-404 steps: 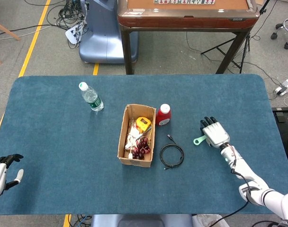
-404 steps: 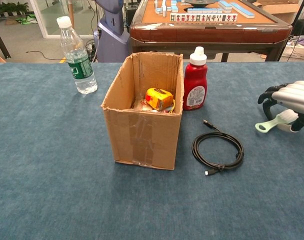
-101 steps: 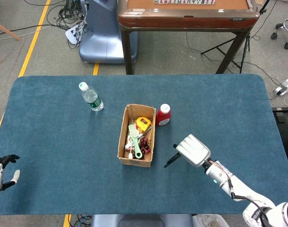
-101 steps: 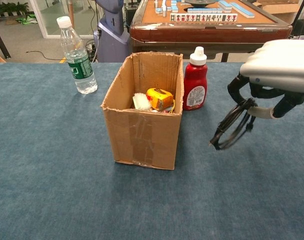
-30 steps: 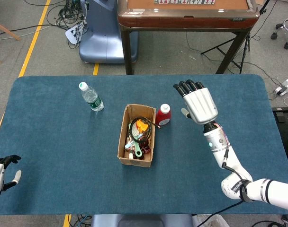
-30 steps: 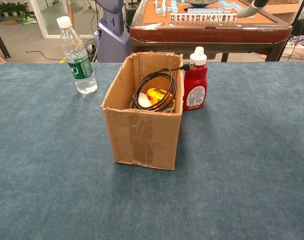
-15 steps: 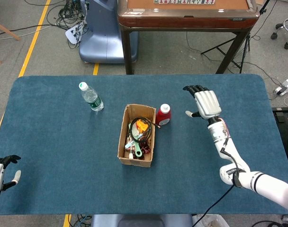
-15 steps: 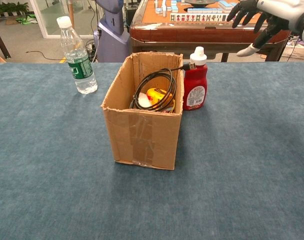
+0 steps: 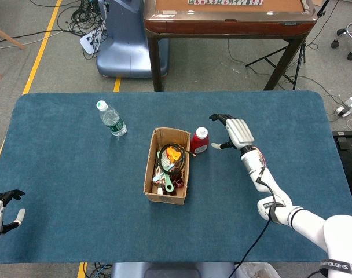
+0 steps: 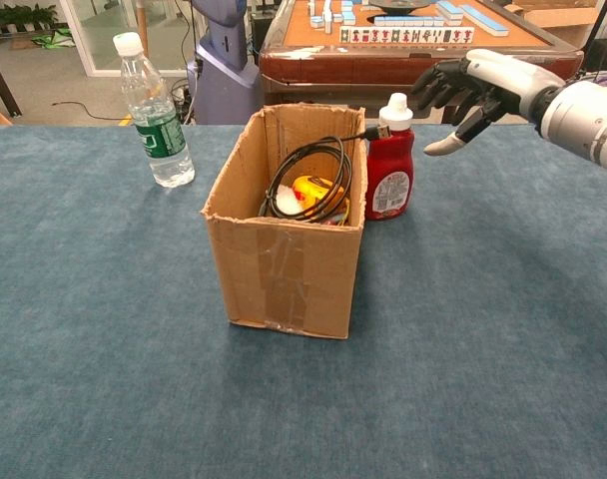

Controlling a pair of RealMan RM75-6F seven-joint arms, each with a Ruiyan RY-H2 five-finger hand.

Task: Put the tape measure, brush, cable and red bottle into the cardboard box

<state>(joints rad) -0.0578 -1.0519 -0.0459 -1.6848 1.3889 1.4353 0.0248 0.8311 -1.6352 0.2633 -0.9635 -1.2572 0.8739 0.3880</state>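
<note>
1. While the left robot hand [image 9: 3,213] hovers at the near left edge of the blue felt-covered bench [image 9: 66,174], its dark fingers lie spread and it holds nothing.
2. Further right, toward the far side, a clear plastic water bottle with a white cap and green label [image 9: 111,119] stands upright, well apart from the box.
3. Near the middle stands the open brown cardboard box [image 10: 284,269], taped on its front.
4. Inside it, the yellow tape measure [image 9: 174,153] sits toward the far end, the green-handled brush [image 9: 165,172] lies beside it, and the coiled black cable [image 10: 308,180] leans upright, its plug end poking over the right wall toward the bottle's cap.
5. Just beside the box's far right corner, the red plastic bottle with a white cap [image 10: 388,165] stands upright on the bench, outside the box.
6. To its right, the right robot hand [image 10: 473,90] hovers near the bottle's cap, fingers wide apart, empty and apart from the bottle.
</note>
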